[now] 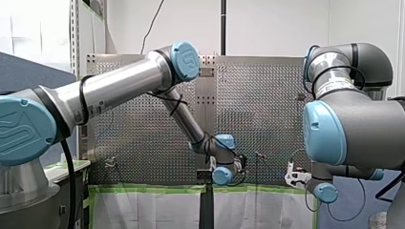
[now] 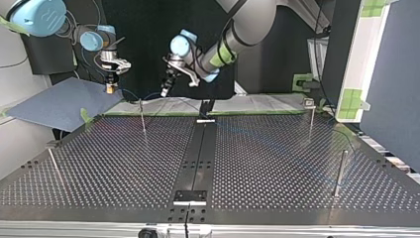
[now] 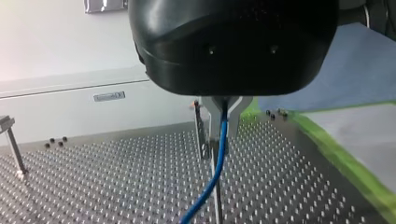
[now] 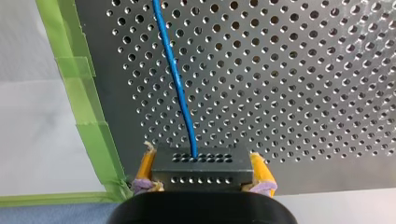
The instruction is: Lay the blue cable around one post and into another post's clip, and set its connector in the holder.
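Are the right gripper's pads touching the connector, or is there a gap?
Touching. The right wrist view shows the right gripper with its yellow pads pressed against both sides of the connector.

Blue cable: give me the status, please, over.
My left gripper shut on cable. My right gripper shut on connector, held in the air. Nothing seen in the way.

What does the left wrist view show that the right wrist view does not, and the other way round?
Only the left wrist view: my left claw shut on the blue cable, with posts standing on the perforated table. Only the right wrist view: my right claw, its yellow pads clamping the dark connector that the cable runs out of. Both: the blue cable, the table, green tape.
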{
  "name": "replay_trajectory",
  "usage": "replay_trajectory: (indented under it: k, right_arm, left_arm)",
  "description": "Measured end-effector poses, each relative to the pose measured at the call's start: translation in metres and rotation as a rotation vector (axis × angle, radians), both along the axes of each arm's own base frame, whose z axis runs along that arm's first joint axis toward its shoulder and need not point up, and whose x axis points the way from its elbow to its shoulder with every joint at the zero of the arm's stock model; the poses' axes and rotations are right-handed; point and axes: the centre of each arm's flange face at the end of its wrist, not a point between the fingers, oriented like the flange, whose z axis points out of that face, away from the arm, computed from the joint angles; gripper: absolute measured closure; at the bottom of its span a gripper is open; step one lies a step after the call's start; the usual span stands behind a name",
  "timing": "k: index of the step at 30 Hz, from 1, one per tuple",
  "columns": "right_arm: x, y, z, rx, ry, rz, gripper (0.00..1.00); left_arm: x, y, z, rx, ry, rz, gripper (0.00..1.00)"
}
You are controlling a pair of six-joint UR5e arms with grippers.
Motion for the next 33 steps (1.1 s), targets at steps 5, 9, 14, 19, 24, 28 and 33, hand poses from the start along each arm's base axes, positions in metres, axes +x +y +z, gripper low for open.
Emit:
replay_trajectory:
  k: [5, 9, 14, 19, 24, 28, 33]
  right_arm:
    - [-0.003, -0.001, 0.0, 0.001, 0.0, -0.002, 1.0]
    - [-0.005, -0.001, 0.0, 0.004, -0.001, -0.006, 1.0]
    - [-0.012, -0.006, 0.001, 0.0, -0.014, -0.013, 1.0]
    - [-0.017, -0.009, 0.002, 0.0, -0.033, -0.023, 1.0]
    - [-0.024, -0.013, 0.003, -0.002, -0.044, -0.036, 1.0]
    - [-0.027, -0.017, 0.004, -0.003, -0.051, -0.041, 1.0]
    - [-0.028, -0.018, 0.005, -0.003, -0.051, -0.042, 1.0]
  left_arm:
    - [-0.009, -0.014, -0.011, -0.014, 0.027, -0.021, 1.0]
    - [-0.008, -0.025, -0.009, -0.032, 0.036, -0.03, 1.0]
    - [-0.002, -0.037, 0.002, -0.074, 0.028, -0.039, 1.0]
    - [0.001, -0.047, 0.012, -0.115, 0.025, -0.051, 1.0]
    - [-0.001, -0.051, 0.011, -0.125, 0.028, -0.061, 1.0]
    - [-0.002, -0.051, 0.001, -0.115, 0.038, -0.062, 1.0]
    - [-0.003, -0.05, -0.005, -0.109, 0.044, -0.062, 1.0]
